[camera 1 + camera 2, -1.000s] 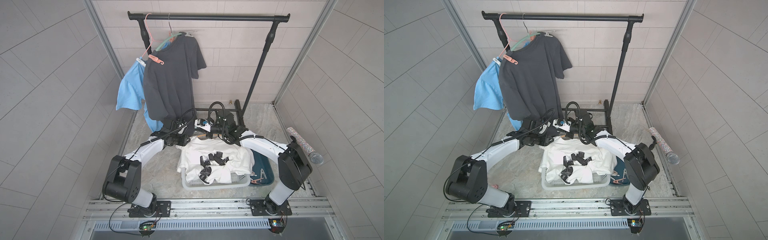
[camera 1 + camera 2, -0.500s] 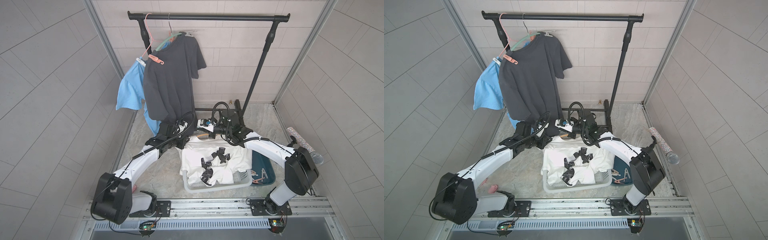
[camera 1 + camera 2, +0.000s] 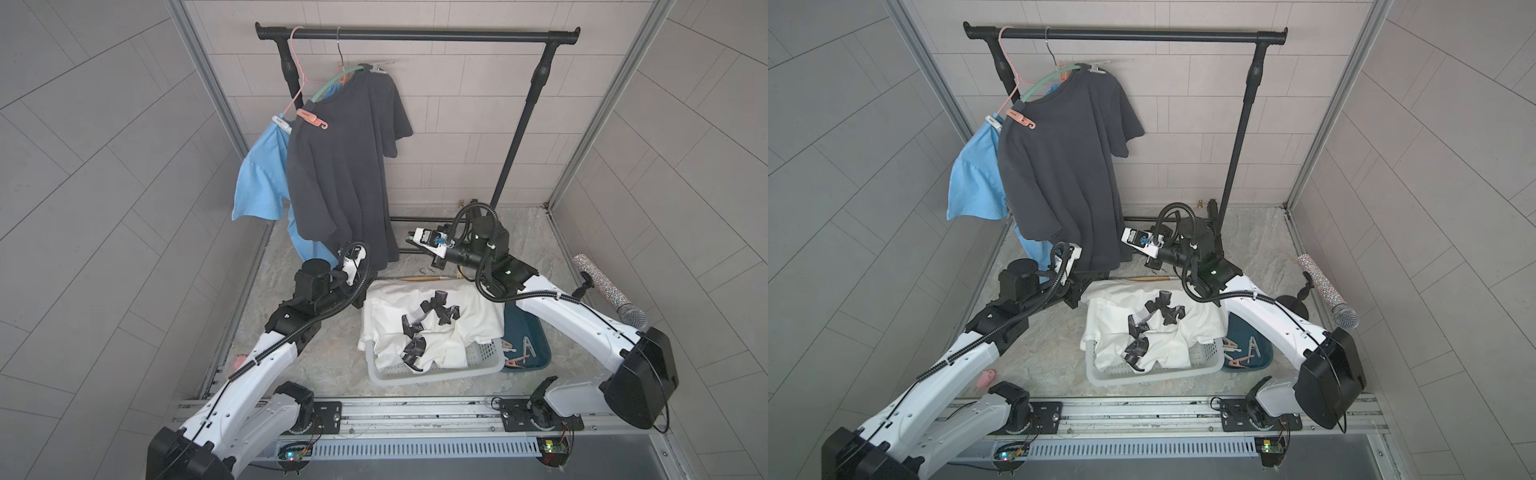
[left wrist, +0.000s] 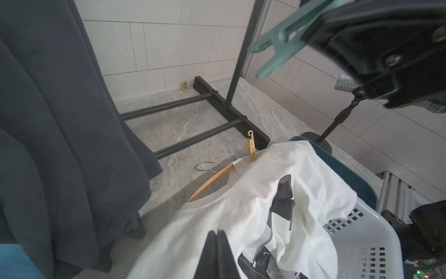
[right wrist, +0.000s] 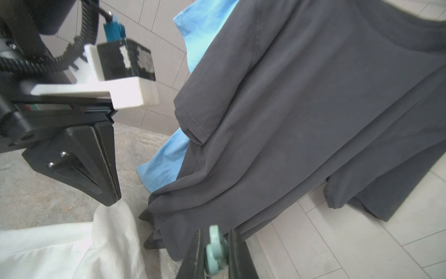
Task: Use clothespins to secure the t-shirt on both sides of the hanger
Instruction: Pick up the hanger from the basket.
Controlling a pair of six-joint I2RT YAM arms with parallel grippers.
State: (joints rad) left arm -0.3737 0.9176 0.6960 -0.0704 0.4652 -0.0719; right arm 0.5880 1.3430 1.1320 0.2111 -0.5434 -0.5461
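A white t-shirt (image 3: pixel 432 328) with a black print lies over a white basket (image 3: pixel 478 368), on a wooden hanger (image 4: pixel 212 178). A yellow clothespin (image 4: pixel 250 147) is clipped on the shoulder farther from my left gripper. My left gripper (image 4: pixel 218 231) is shut at the shirt's near edge, and the white cloth (image 5: pixel 115 217) rises in a peak to its tip. My right gripper (image 5: pixel 214 231) hovers above the hanger, shut on a mint green clothespin (image 4: pixel 277 41). More clothespins (image 3: pixel 519 357) lie in a teal tray (image 3: pixel 536 332).
A dark grey t-shirt (image 3: pixel 345 166) hangs from the black rail (image 3: pixel 415 34), pinned with a coral peg (image 3: pixel 311 117); a blue shirt (image 3: pixel 259 183) hangs behind it. The rail's base bars (image 4: pixel 193 140) cross the floor. A glittery microphone (image 3: pixel 606 291) stands at right.
My left gripper has closed at the white shirt's edge, and the left arm has stretched out and risen. The right arm has lifted slightly, still holding the green clothespin.
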